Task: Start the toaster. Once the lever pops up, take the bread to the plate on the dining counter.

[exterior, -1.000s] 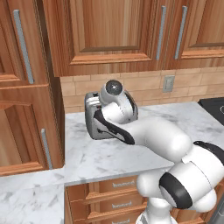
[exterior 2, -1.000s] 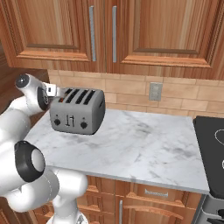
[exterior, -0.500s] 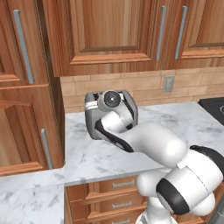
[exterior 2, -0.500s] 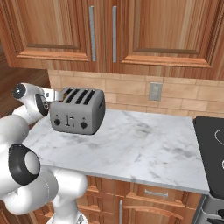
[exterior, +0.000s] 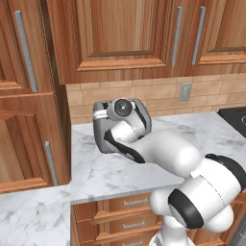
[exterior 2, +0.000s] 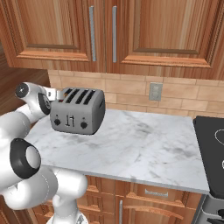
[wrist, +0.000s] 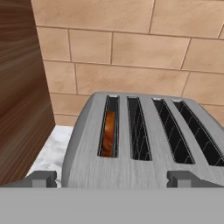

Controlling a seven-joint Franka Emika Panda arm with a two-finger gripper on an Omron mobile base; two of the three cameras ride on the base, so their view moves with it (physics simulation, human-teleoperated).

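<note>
Against the brick backsplash, the toaster (wrist: 144, 144) sat on the marble worktop (exterior 2: 144, 144); the bread (wrist: 109, 133) stood in its leftmost slot, the gripper (wrist: 111, 178) spread wide above its near edge.

kitchen | wooden cabinets (exterior 2: 100, 30) | marble worktop (exterior 2: 144, 148) | toaster (exterior 2: 78, 111) | stove (exterior 2: 212, 144)

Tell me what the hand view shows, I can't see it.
A grey toaster seen from above, with bread in its leftmost slot. Tan tiles stand behind it and a wooden cabinet to its left.
</note>
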